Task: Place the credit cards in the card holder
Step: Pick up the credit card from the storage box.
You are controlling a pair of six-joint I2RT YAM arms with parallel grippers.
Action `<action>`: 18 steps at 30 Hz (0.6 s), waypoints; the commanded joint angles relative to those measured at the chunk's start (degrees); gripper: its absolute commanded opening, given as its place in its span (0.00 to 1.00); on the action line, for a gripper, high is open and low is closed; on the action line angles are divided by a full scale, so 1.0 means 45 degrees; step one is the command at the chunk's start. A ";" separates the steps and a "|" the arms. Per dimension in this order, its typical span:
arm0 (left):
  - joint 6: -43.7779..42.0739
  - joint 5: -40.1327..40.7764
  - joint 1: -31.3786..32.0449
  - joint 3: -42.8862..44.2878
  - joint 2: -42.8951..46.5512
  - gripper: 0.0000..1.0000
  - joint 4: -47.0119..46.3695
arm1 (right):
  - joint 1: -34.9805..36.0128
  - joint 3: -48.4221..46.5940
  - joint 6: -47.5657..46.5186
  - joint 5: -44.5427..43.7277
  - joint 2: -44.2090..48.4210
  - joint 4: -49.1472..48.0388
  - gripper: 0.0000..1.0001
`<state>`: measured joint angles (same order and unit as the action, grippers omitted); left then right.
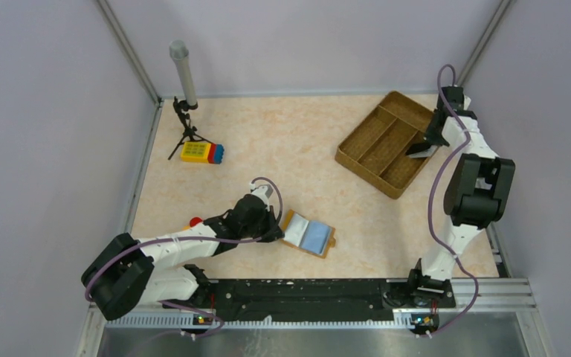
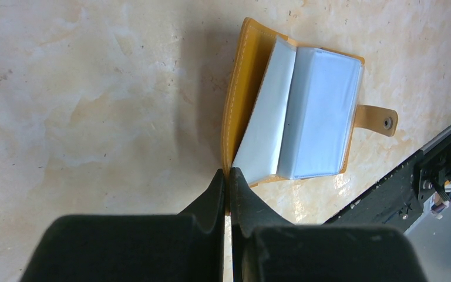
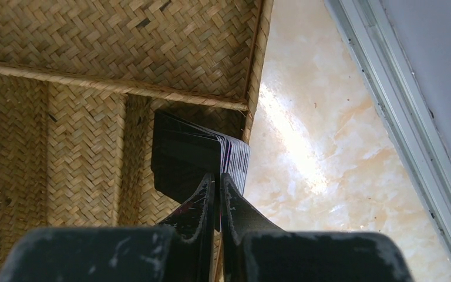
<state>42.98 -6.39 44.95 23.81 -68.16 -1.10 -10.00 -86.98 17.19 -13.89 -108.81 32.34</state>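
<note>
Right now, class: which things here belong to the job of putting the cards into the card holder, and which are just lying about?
Belong to the job:
cards, pinched in the right claw
card holder, lying open, its edge pinched in the left claw

Just lying about:
toy block
tripod with a grey tube
woven tray under the cards
</note>
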 commanded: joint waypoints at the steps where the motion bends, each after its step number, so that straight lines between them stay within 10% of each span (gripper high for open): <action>1: -0.0063 0.0232 0.0022 0.0397 -0.0076 0.00 -0.0009 | -0.0219 -0.0231 0.0024 -0.0328 0.0883 -0.0303 0.00; 18: -0.0528 0.0757 -0.0006 0.0709 0.0887 0.49 0.0932 | -0.0219 0.1167 0.0448 0.1184 0.3394 -0.2917 0.00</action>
<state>42.17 -5.06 44.95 24.12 -66.85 1.52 -10.00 -82.78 18.72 -11.20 -99.90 25.10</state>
